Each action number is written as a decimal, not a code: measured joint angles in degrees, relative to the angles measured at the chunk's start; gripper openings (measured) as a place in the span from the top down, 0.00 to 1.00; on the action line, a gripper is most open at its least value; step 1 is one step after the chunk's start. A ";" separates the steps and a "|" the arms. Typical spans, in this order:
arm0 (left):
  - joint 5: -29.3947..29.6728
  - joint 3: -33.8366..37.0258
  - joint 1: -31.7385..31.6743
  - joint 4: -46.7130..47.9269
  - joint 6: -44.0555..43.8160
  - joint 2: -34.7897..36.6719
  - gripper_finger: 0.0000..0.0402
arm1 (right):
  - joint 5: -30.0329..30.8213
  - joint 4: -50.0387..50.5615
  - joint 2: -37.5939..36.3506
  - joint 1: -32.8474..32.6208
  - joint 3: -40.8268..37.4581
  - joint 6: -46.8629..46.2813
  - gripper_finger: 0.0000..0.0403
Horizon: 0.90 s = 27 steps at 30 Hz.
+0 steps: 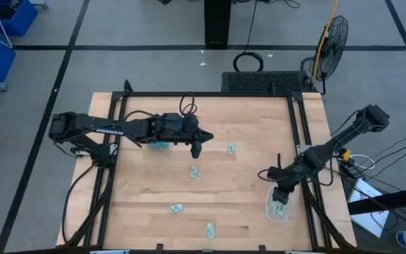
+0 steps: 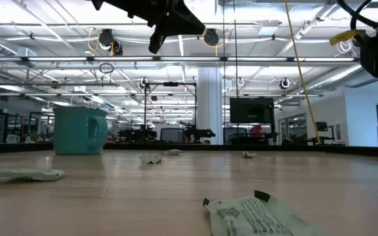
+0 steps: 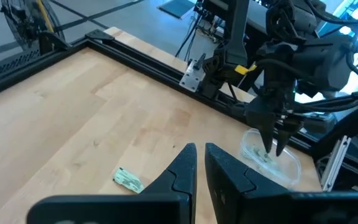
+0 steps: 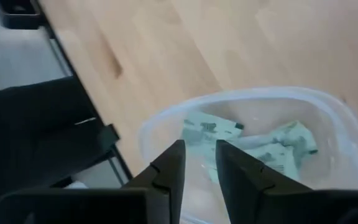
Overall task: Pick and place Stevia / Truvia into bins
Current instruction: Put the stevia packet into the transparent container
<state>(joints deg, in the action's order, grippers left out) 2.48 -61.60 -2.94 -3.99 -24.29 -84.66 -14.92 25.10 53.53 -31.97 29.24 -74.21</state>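
Note:
Several pale green sachets lie flat on the wooden table: sachet (image 1: 231, 148), sachet (image 1: 194, 171) and sachet (image 1: 177, 208), and a further one near the near edge. The clear tub (image 1: 278, 209) stands near the table's right edge with sachets (image 4: 207, 130) inside it. My right gripper (image 4: 197, 146) hangs just above the tub's rim (image 4: 241, 96), fingers pointing down, slightly open and empty. My left gripper (image 1: 197, 146) hovers high over the table's middle, shut and empty, with a sachet (image 3: 128, 179) on the table below it.
A teal mug (image 2: 79, 130) stands on the table under my left arm, partly hidden in the high view. A black frame (image 1: 298, 127) borders the table. One sachet (image 2: 261, 213) lies close to the low camera. Bare wood lies between the scattered sachets.

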 joint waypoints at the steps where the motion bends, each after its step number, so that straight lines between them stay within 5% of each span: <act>1: 0.00 0.00 0.00 0.00 -0.18 0.00 0.91 | 0.12 -0.56 -0.36 0.36 0.01 0.18 0.79; 7: -0.02 0.00 0.07 0.00 -1.88 0.00 0.91 | 9.78 -13.64 -3.04 3.28 0.00 5.45 0.79; 13: -1.26 0.00 0.07 -0.02 -2.64 0.00 0.91 | 26.75 -45.13 -3.62 9.71 0.02 36.24 0.81; 16: -1.40 0.00 0.07 -0.02 -2.52 0.00 0.91 | 28.56 -57.31 -3.01 15.19 0.75 48.63 0.81; 23: -1.39 -0.73 0.07 0.88 2.70 1.16 0.91 | 20.28 -39.31 2.50 24.79 16.06 59.04 0.81; 27: -0.83 -6.33 0.07 12.90 7.40 2.33 0.91 | 15.20 -24.08 10.08 27.70 28.83 65.50 0.81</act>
<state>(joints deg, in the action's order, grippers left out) 1.65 -67.94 -2.87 8.91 -16.89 -82.34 0.28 1.02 63.61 -4.28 58.07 -8.71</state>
